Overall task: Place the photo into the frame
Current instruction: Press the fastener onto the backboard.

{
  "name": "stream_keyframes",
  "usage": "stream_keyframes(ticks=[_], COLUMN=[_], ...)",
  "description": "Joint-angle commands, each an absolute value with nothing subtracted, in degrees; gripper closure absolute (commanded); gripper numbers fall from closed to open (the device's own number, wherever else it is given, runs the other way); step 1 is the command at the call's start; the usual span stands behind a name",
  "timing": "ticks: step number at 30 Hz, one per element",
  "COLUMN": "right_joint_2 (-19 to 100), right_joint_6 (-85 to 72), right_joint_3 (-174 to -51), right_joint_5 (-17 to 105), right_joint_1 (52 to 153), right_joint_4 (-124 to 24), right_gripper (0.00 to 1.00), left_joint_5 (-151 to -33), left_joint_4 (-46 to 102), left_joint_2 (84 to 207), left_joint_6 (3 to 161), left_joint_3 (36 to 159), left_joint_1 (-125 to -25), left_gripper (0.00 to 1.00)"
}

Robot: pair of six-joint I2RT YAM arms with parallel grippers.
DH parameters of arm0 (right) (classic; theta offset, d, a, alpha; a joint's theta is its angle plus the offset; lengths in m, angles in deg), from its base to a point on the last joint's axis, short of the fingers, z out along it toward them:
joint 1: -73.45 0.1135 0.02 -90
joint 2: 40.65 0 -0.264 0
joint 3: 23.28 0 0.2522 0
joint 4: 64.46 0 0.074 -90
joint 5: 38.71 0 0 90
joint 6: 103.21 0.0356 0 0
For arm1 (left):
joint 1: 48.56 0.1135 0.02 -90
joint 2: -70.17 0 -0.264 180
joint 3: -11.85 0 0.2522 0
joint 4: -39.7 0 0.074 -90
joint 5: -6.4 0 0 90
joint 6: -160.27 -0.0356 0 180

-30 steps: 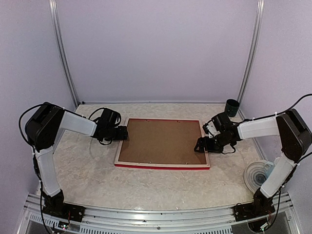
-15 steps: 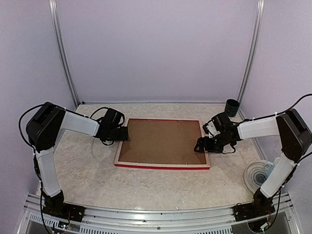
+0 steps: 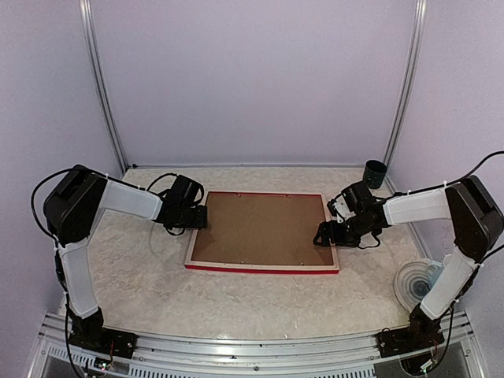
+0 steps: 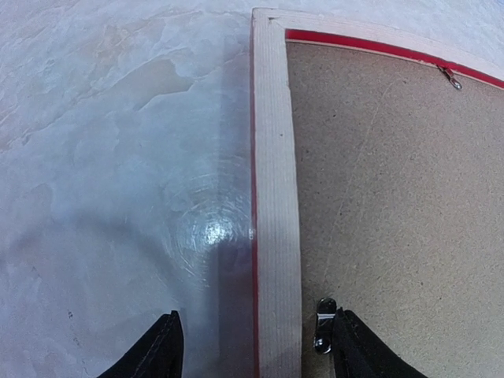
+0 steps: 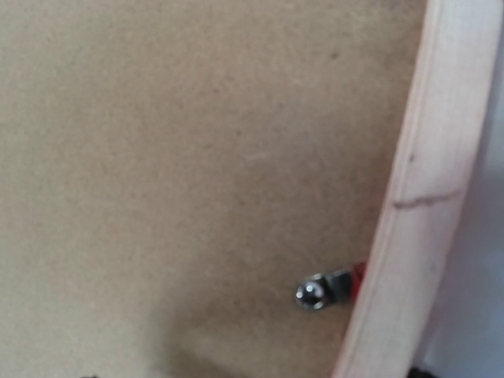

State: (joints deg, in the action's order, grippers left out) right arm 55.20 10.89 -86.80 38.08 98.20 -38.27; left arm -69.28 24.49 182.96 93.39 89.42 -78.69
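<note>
Frame (image 3: 260,267) lay face-down on the table (image 3: 236,303), with the brown backing panel (image 3: 260,228) seated inside. The photo was hidden, presumably beneath. Left end effector (image 4: 256,354) straddled the left rail, released, beside a clip (image 4: 324,323). Right end effector (image 3: 323,235) hovered spread wide at the right rail. Securing the clips seemingly remained.

Pale marbled table (image 3: 157,276) carrying everything. Frame (image 3: 260,268) lying flat on it, back up, between left gripper (image 3: 202,216) and right gripper (image 3: 322,235) — brown backing panel (image 3: 260,228) sitting inside frame. Left gripper straddling frame's left rail, right gripper hanging over right rail. Dark cup (image 3: 375,173) standing beyond right gripper, at far corner. Clear round object (image 3: 413,285) lying nearer than right gripper — off to its right.
</note>
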Motion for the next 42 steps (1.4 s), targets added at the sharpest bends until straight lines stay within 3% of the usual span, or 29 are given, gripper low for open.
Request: stream_keyframes(ticks=[1, 25, 32, 42], right_joint_2=[56.12, 56.55, 56.51, 56.46], right_joint_6=[11.13, 11.08, 11.16, 11.23], right_joint_3=[-87.09, -87.48, -86.75, -86.02], right_joint_5=[38.09, 37.84, 37.76, 37.65], right_joint_1=[98.81, 98.83, 98.85, 98.81], right_joint_4=[-38.74, -38.62, -39.04, -39.68], right_gripper=[0.16, 0.16, 0.16, 0.16], left_joint_5=[-70.96, -74.93, -75.30, -75.50], left_joint_4=[18.93, 22.54, 25.49, 27.32], left_joint_2=[186.07, 184.91, 183.49, 181.39], left_joint_6=[92.71, 97.24, 98.57, 97.74], left_joint_3=[87.31, 86.12, 85.22, 86.17], left_joint_1=[-78.19, -76.86, -76.94, -76.70], left_gripper=[0.40, 0.55, 0.41, 0.39])
